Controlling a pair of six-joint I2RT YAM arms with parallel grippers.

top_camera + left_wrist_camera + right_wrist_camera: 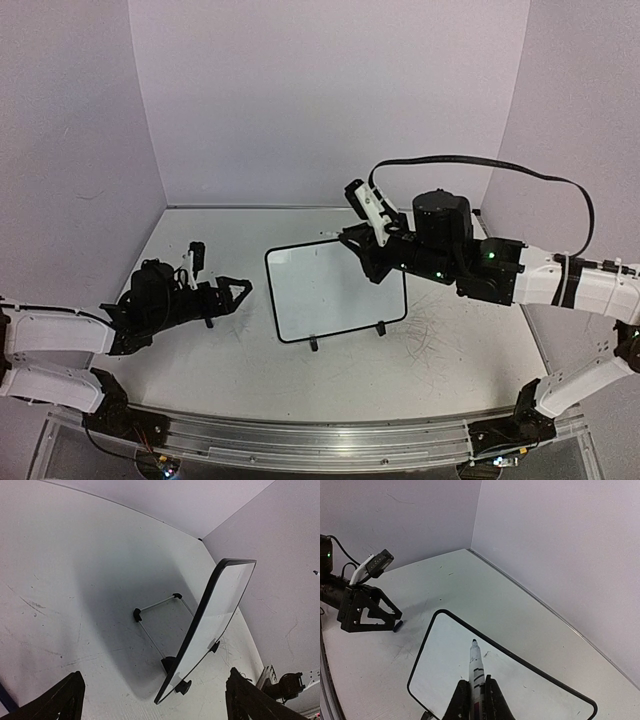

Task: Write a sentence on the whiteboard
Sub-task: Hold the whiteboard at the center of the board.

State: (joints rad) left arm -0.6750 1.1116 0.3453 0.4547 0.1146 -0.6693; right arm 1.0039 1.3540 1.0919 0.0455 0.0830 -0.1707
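Closest to me, on the left, the left tool (232, 298) lies low over the tabletop (250, 380). Its fingers are spread wide with nothing between them. It is near the board's left edge but apart from it, which looks to me like waiting out of the way, or standing ready to steady the frame.

Past it, mid-tabletop, the whiteboard (335, 290) leans back on its wire stand (150, 605) and two black feet (313, 344). Its face tilts up toward the arms, so a pen can reach it from above. I see no writing on it, only a few specks. Grey scribbles (432, 335) mark the tabletop to its right.

Further in, the right tool (476, 682) is pressed together on a marker (476, 665). It pinches the barrel so that the tip pokes left near the middle of the board's far edge. Whether the tip touches the surface I can't tell. My guess is the writing hasn't begun.
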